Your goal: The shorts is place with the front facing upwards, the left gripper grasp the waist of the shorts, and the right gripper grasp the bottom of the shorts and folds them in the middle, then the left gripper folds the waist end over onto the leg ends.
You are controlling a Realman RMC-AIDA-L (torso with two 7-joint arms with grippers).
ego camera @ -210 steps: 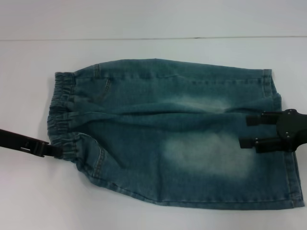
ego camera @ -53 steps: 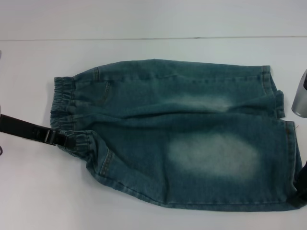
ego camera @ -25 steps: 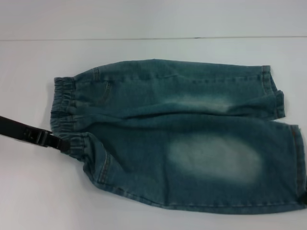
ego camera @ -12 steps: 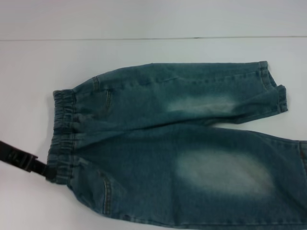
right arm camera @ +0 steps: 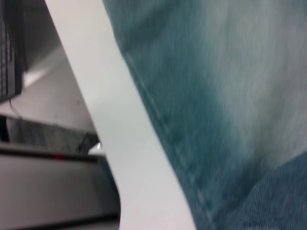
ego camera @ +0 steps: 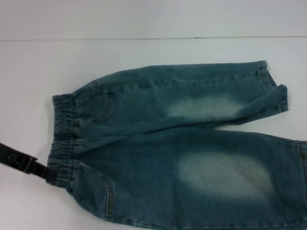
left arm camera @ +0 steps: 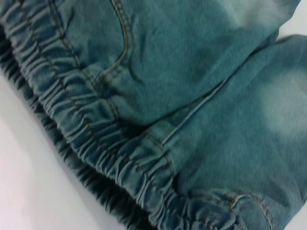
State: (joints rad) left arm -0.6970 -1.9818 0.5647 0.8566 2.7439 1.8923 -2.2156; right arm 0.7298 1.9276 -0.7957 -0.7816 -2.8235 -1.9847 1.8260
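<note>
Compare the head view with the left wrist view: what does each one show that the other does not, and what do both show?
Only the head view shows the shorts as a whole on the white table, both legs pointing right, and the left gripper at the near corner of the waist. Only the left wrist view shows the close detail: the orange stitching of a pocket seam and the fine gathers. Both show the ruffled waist and faded denim.

Soft even overhead light, faint shadows, blurred right wrist view
</note>
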